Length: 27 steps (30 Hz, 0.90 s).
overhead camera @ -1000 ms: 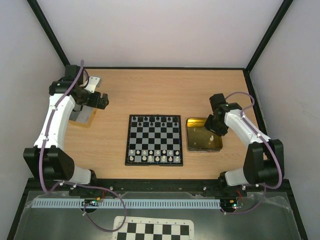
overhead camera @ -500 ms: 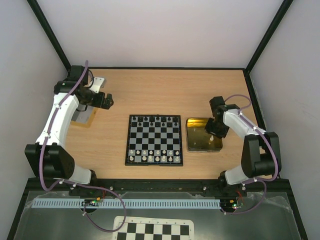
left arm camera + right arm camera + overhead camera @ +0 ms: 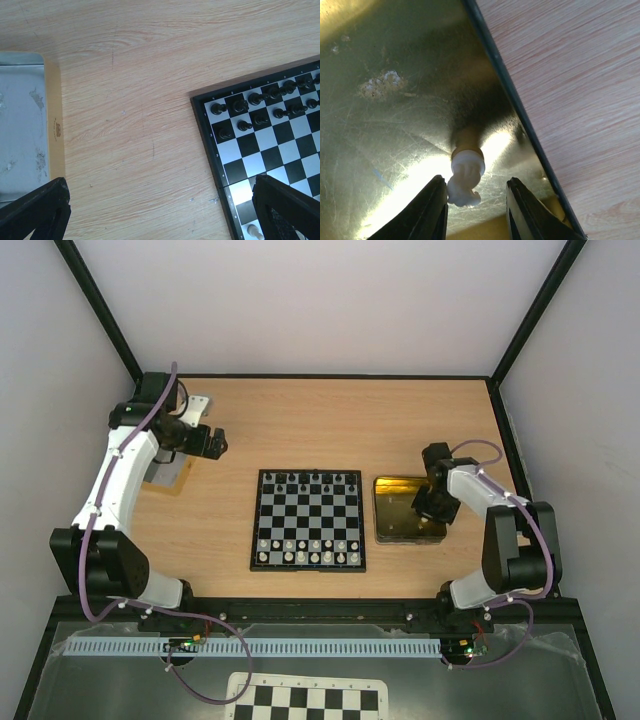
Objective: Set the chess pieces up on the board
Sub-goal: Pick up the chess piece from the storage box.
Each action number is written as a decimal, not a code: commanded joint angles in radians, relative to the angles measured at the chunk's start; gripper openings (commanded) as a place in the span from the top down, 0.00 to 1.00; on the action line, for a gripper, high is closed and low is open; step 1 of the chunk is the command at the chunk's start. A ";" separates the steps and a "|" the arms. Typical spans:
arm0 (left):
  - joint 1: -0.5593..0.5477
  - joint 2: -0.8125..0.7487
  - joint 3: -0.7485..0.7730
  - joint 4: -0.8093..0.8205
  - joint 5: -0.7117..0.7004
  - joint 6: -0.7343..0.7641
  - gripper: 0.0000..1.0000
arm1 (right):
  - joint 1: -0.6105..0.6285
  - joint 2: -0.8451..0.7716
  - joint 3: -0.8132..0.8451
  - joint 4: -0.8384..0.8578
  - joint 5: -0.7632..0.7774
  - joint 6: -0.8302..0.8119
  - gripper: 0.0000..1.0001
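Observation:
The board (image 3: 307, 567) lies mid-table, with black chessmen (image 3: 310, 478) on its far rows and white chess pieces (image 3: 305, 555) on its near rows. My right gripper (image 3: 432, 508) is low inside the gold tin tray (image 3: 395, 530). In the right wrist view it (image 3: 476, 200) is open, with one white chess piece (image 3: 466, 175) standing between the fingers, close to the left finger (image 3: 432, 210). My left gripper (image 3: 215, 443) hangs open and empty over bare wood, left of the board. Its wrist view shows the board's corner (image 3: 280, 150) and black chessmen (image 3: 260, 112).
A silver tin (image 3: 165, 472) lies at the left under my left arm and also shows in the left wrist view (image 3: 20, 125). The gold tray's dark rim (image 3: 510, 95) runs just right of the piece. A white-framed checker sheet (image 3: 305, 702) lies beyond the near edge.
My right gripper has moved down and nearer into the gold tray, around the white piece. My left arm shifted slightly right early on and has since held still.

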 commanded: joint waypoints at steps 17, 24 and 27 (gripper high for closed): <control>-0.017 -0.032 -0.036 0.010 0.014 -0.010 0.01 | -0.005 0.040 0.051 0.006 0.003 0.000 0.89; -0.023 -0.021 -0.025 0.014 0.021 -0.010 0.01 | -0.005 0.005 0.065 -0.031 -0.011 -0.001 0.91; -0.026 -0.015 -0.019 0.014 0.025 -0.010 0.01 | -0.005 -0.021 0.074 -0.060 -0.011 -0.008 0.91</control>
